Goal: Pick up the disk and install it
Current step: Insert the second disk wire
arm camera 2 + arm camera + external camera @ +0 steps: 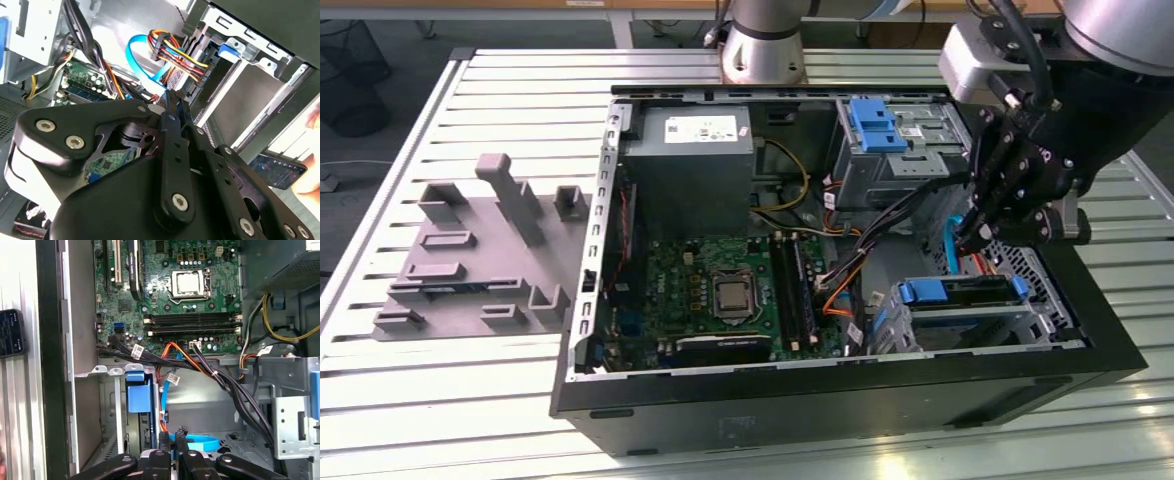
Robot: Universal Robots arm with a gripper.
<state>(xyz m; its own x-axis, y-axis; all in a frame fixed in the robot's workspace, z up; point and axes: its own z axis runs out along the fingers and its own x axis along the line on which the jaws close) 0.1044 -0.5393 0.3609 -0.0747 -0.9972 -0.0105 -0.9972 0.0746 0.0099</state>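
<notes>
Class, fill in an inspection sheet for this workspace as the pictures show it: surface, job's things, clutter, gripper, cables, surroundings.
Surface: slatted metal table, carrying an open computer case.
Job's things: the disk, in its blue carrier, appears seated in the drive cage at the exterior view's right of the case.
Clutter: grey fixture block beside the case; dark phone-like device in a person's hand.
Gripper: gripper shut, apparently holding the blue cable, inside the case beside the disk's cage.
Cables: blue flat cable loops close under the fingertips; orange-yellow wire bundle runs near the cage.
Surroundings: arm base behind the case.
</notes>
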